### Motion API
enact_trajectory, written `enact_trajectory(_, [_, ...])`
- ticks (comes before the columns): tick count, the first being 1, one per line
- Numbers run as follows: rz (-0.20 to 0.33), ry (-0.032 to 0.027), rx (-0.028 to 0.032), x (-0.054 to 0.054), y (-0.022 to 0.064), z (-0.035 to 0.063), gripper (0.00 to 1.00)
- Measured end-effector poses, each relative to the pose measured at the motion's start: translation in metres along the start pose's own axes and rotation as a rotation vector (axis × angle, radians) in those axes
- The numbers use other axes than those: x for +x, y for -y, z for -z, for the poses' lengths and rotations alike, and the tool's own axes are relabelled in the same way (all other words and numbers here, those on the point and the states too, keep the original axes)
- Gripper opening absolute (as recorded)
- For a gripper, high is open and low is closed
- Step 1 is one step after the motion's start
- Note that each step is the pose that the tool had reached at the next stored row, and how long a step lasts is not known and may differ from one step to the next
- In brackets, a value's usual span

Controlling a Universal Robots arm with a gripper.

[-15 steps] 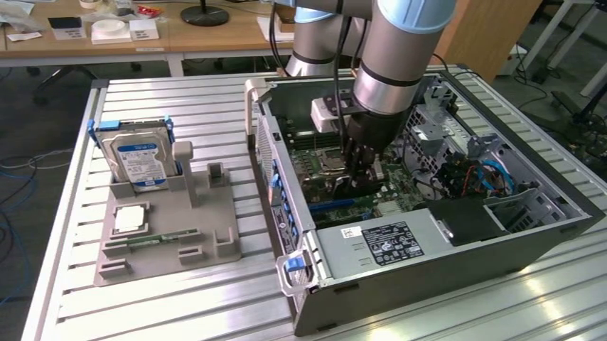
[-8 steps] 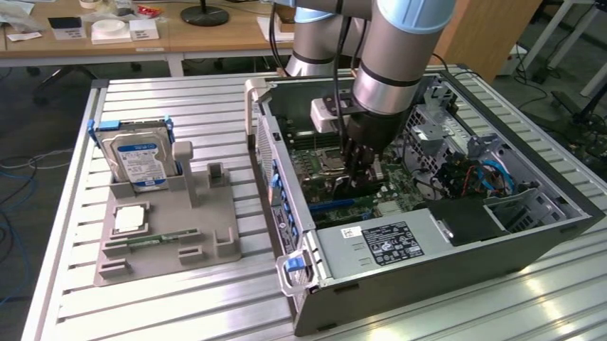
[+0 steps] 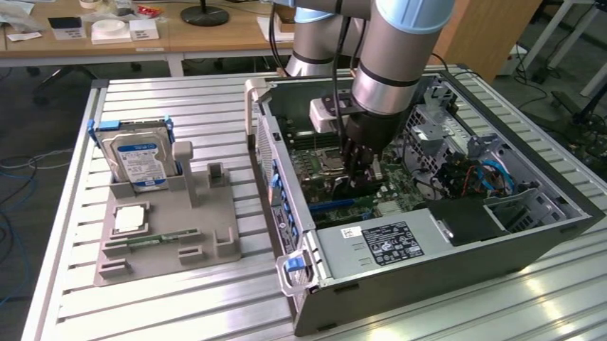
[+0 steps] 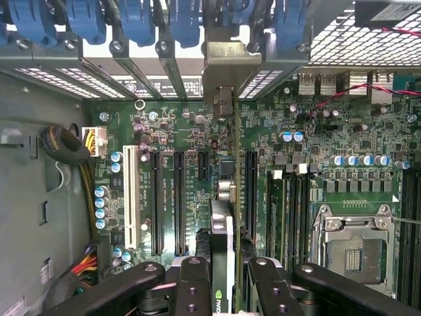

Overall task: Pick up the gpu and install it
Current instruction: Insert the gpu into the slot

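My gripper (image 3: 365, 174) reaches down into the open computer case (image 3: 531, 234), over the motherboard. In the wrist view the gpu (image 4: 225, 217) stands edge-on between the black fingers (image 4: 194, 283), and my gripper (image 4: 227, 289) is shut on it. The card runs along a long expansion slot of the green motherboard (image 4: 171, 138). Its pale metal bracket (image 4: 230, 62) sits at the row of rear slot openings. Whether the card's edge is pressed into the slot I cannot tell.
Blue slot latches (image 4: 131, 20) line the case's rear wall. An open CPU socket (image 4: 355, 253) and memory slots lie beside the card. The power supply (image 3: 379, 245) fills the case's near corner. On the exterior view's left, a grey fixture (image 3: 170, 263) holds a blue-labelled hard drive (image 3: 142, 160) and a memory stick (image 3: 152, 241).
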State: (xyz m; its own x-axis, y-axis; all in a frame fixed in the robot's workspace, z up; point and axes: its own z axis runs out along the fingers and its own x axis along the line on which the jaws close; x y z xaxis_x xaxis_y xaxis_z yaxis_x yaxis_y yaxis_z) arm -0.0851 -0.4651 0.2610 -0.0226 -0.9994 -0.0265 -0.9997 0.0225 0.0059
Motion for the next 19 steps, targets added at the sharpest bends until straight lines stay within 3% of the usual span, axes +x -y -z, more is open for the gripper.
enact_trajectory(19, [0.0, 0.0, 0.0007, 0.0001, -0.0035, -0.0001, 0.27])
